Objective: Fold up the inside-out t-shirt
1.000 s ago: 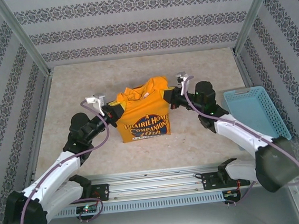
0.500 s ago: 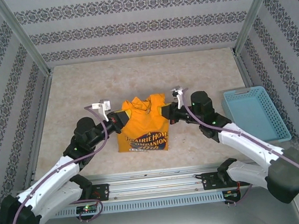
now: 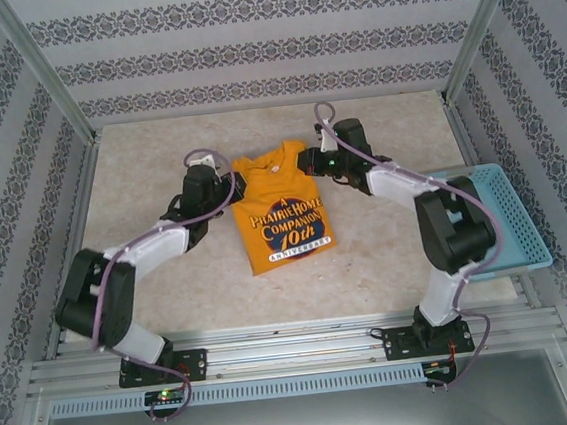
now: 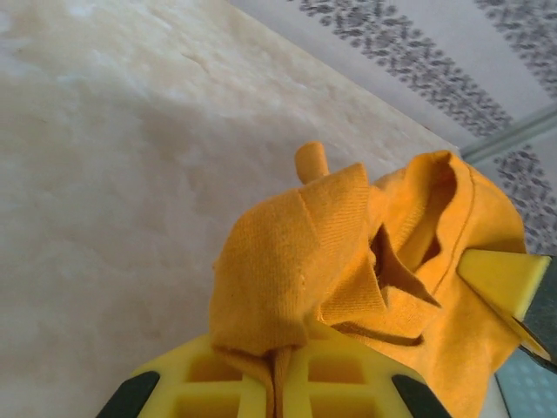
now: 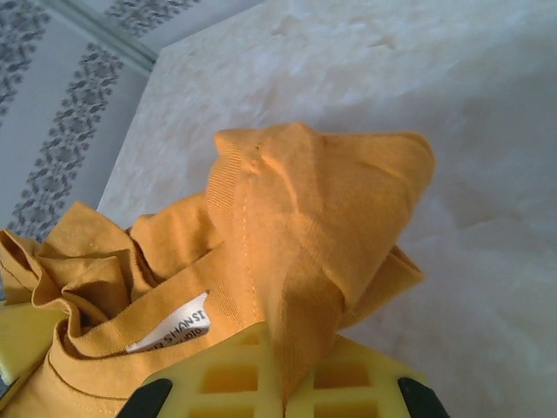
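Left gripper [image 3: 231, 188] and right gripper [image 3: 305, 162] each pinch 1 shoulder of the t-shirt [image 3: 283, 223], which is held up over the table [image 3: 388, 253] between them, its length trailing back from their grip, equally near both.

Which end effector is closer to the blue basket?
Right. The right end effector pinches the orange t-shirt on the side toward the blue basket; the left end effector pinches its opposite shoulder, farther away.

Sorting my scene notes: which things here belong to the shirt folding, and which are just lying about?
Part of the job: mustard-orange cloth t-shirt; left gripper and right gripper, both shut on it.
Lying about: light-blue plastic basket, on the right.
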Controlling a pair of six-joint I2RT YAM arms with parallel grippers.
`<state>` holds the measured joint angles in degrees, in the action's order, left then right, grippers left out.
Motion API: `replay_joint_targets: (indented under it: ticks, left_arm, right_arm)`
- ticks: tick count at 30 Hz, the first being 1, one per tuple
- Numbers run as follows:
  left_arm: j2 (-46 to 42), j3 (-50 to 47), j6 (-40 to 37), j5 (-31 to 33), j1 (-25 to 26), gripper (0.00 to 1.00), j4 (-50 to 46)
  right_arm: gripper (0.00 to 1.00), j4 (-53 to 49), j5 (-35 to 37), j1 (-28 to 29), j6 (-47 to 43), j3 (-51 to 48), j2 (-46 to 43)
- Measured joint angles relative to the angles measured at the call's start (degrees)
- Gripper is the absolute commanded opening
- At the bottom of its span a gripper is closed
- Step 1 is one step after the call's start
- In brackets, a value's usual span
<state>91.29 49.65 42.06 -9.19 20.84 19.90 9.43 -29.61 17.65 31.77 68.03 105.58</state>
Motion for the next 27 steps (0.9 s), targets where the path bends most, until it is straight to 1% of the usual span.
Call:
replay_joint_targets:
  ticks: [5,8,11,13,15,18,20,22,24,27]
  left_arm:
    - [10.0,5.2,1.7,-4.5,-4.5,0.0,1.3]
    - [14.9,11.6,1.9,-8.7,-6.8,0.0,0.2]
    - [17.7,17.7,1.7,-13.0,-8.5,0.0,0.4]
    - [18.0,19.3,1.4,-15.5,-9.3,0.0,2.8]
    - [18.0,19.1,0.7,-17.6,-9.6,0.0,6.7]
    - [18.0,16.7,-1.9,-21.4,-9.7,0.0,15.3]
    - [18.0,14.4,-4.5,-24.4,-9.7,0.0,20.7]
    - [18.0,12.9,-7.1,-27.2,-9.8,0.0,24.0]
    - [18.0,12.1,-9.6,-30.0,-10.1,0.0,26.8]
    - [18.1,11.8,-11.9,-34.3,-11.5,0.0,32.4]
  right_arm:
    - [0.0,-1.3,-0.6,-1.6,1.1,5.7,7.5]
    - [0.0,-1.6,-1.5,-1.9,1.0,10.0,9.8]
    - [0.0,1.1,-3.8,-2.6,0.9,13.6,11.3]
    - [0.0,4.2,-5.6,-3.3,0.4,14.4,11.5]
    - [0.0,7.3,-7.8,-3.9,-0.9,14.4,11.5]
    - [0.0,11.6,-12.2,-4.7,-4.0,13.9,11.5]
    - [0.0,17.4,-15.0,-5.1,-7.7,11.1,11.1]
    - [0.0,20.4,-17.2,-5.3,-12.2,7.8,10.4]
    - [0.0,20.9,-19.5,-5.6,-17.4,6.0,10.2]
    - [0.0,21.5,-22.6,-6.4,-23.3,5.9,10.1]
